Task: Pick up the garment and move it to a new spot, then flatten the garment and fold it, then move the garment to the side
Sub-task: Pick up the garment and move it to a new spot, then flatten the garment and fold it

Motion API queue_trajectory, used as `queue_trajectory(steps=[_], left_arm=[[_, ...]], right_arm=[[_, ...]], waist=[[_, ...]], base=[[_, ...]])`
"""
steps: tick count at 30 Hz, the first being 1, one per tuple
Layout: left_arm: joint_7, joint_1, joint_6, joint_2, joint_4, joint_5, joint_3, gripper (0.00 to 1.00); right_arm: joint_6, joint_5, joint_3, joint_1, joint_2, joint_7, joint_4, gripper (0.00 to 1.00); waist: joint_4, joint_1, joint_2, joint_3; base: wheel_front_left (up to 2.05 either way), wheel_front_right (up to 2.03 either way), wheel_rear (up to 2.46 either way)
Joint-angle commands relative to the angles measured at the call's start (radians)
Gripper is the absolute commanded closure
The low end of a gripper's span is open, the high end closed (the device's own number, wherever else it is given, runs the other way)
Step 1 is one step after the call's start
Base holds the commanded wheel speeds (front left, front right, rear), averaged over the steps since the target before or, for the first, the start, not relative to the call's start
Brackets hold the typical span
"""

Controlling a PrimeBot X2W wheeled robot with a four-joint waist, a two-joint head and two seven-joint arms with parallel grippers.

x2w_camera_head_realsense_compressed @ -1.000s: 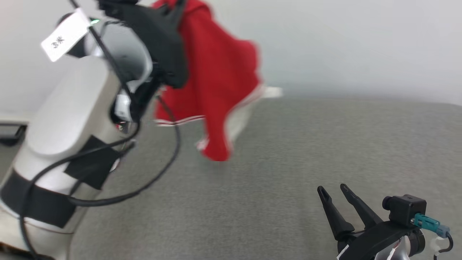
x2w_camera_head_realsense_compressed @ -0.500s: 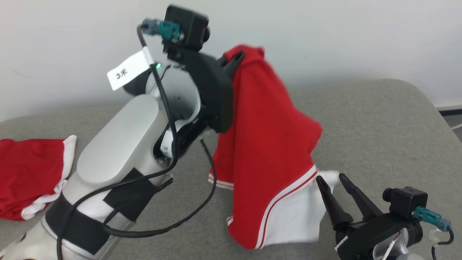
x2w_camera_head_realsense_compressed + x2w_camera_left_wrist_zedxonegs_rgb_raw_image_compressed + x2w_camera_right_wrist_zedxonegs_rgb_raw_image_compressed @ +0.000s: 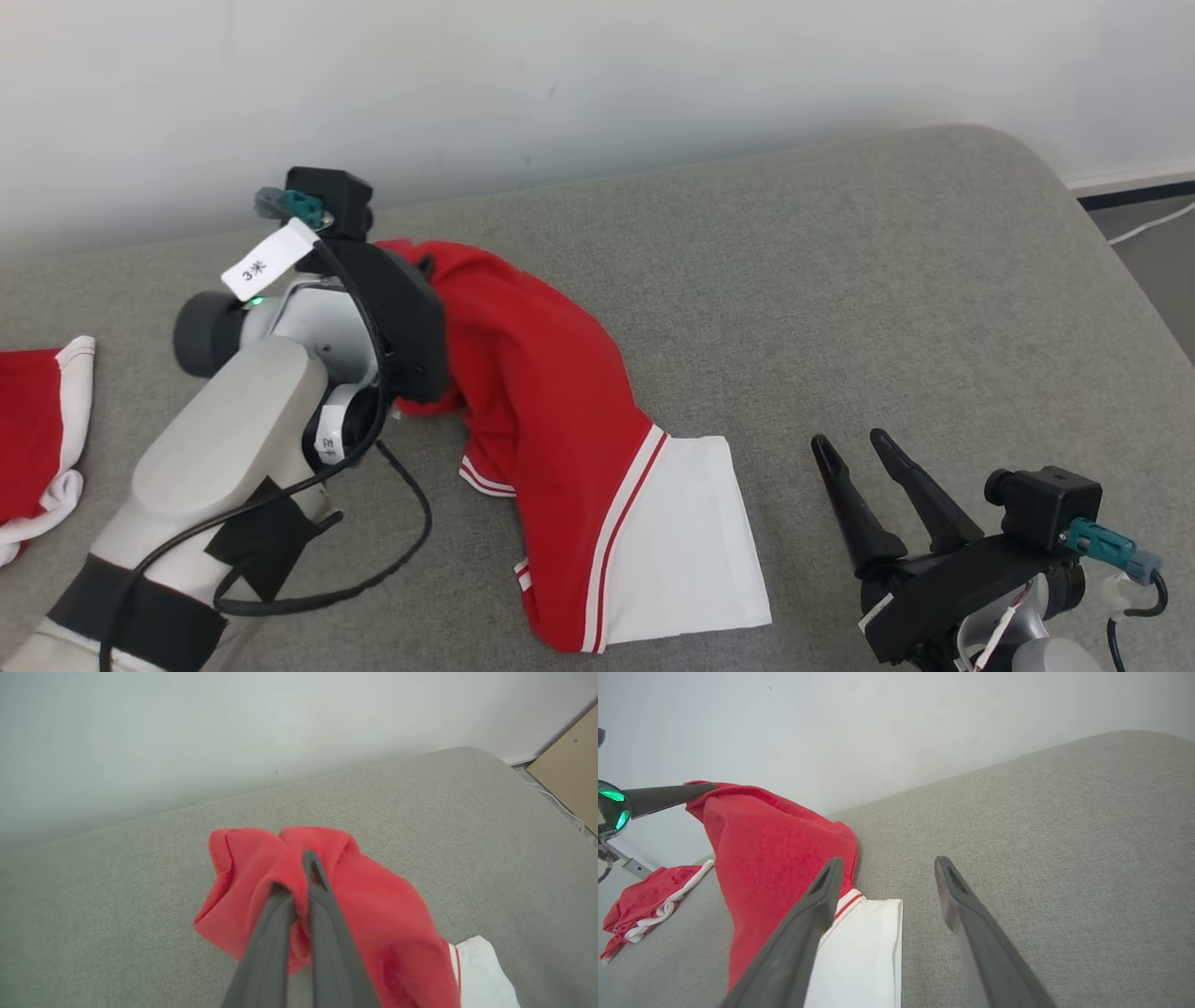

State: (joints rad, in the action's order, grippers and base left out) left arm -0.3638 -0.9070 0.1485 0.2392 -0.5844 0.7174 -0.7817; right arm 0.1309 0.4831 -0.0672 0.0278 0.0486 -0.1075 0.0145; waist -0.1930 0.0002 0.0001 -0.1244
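The garment (image 3: 551, 392) is red with white stripes and a white panel. Its white lower end lies flat on the grey padded surface (image 3: 887, 280), while its red upper end is lifted. My left gripper (image 3: 427, 268) is shut on that upper end; in the left wrist view the fingers (image 3: 322, 914) pinch the bunched red cloth (image 3: 373, 905). My right gripper (image 3: 850, 441) stands open and empty, just right of the white panel. In the right wrist view its gripper (image 3: 888, 860) frames bare surface, with the garment (image 3: 766, 849) to the left.
A second red and white garment (image 3: 37, 439) lies bunched at the surface's left edge, also seen as a heap (image 3: 644, 900) in the right wrist view. A white wall backs the surface. Floor and a cable (image 3: 1148, 224) lie past the rounded right end.
The head camera has tilted down. My left gripper has lowered the garment from hanging in the air until its white end rests on the surface. The right gripper has shifted a little and stays open.
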Motion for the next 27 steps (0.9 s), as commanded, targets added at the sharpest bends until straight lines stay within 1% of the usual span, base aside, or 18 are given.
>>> queue_trajectory(steps=[1, 5, 9, 11, 13, 16, 20, 24, 27], left_arm=[[0.020, -0.010, 0.015, 0.013, -0.025, -0.014, 0.001, 0.00], [0.059, -0.030, 0.039, 0.024, -0.079, -0.049, -0.002, 0.00], [0.106, -0.044, 0.062, 0.037, -0.111, -0.057, 0.013, 0.00], [0.120, -0.053, 0.061, 0.036, -0.115, -0.051, 0.020, 0.00], [0.133, -0.064, 0.052, 0.030, -0.106, -0.044, 0.024, 0.00], [0.136, -0.071, 0.027, 0.015, -0.083, -0.041, 0.011, 0.00], [0.140, -0.077, -0.007, -0.018, -0.016, -0.048, -0.018, 0.00], [0.122, -0.045, -0.035, -0.056, 0.067, -0.047, -0.062, 0.00], [0.106, -0.010, -0.039, -0.072, 0.128, -0.047, -0.093, 0.00]], right_arm=[[0.000, 0.003, 0.000, 0.008, 0.003, 0.006, -0.002, 0.00], [0.000, -0.001, 0.007, 0.009, 0.004, 0.008, -0.006, 0.00], [0.000, -0.004, 0.009, 0.007, 0.004, 0.003, -0.011, 0.00], [0.000, -0.005, 0.012, 0.001, 0.004, 0.001, -0.012, 0.00], [0.000, -0.007, 0.017, -0.005, 0.003, -0.002, -0.013, 0.00], [0.000, -0.008, 0.025, -0.013, 0.004, -0.005, -0.013, 0.00], [0.000, -0.013, 0.043, -0.014, 0.004, -0.012, -0.007, 0.00], [0.000, -0.021, 0.072, -0.018, 0.004, -0.019, 0.001, 0.00], [0.000, -0.023, 0.090, -0.021, 0.004, -0.022, 0.008, 0.00]], waist=[[-0.006, -0.0002, -0.0001, -0.009], [0.007, -0.0002, -0.0001, -0.006], [0.027, -0.0002, -0.0001, 0.009], [0.040, -0.0002, -0.0001, 0.019], [0.055, -0.0002, -0.0001, 0.029], [0.073, -0.0002, -0.0001, 0.042], [0.089, -0.0002, -0.0001, 0.053], [0.087, -0.0002, -0.0001, 0.060], [0.073, -0.0002, -0.0001, 0.061]], base=[[0.00, 0.00, 0.00], [0.00, 0.00, 0.00], [0.00, 0.00, 0.00], [0.00, 0.00, 0.00], [0.00, 0.00, 0.00], [0.00, 0.00, 0.00], [0.00, 0.00, 0.00], [0.00, 0.00, 0.00], [0.00, 0.00, 0.00]])
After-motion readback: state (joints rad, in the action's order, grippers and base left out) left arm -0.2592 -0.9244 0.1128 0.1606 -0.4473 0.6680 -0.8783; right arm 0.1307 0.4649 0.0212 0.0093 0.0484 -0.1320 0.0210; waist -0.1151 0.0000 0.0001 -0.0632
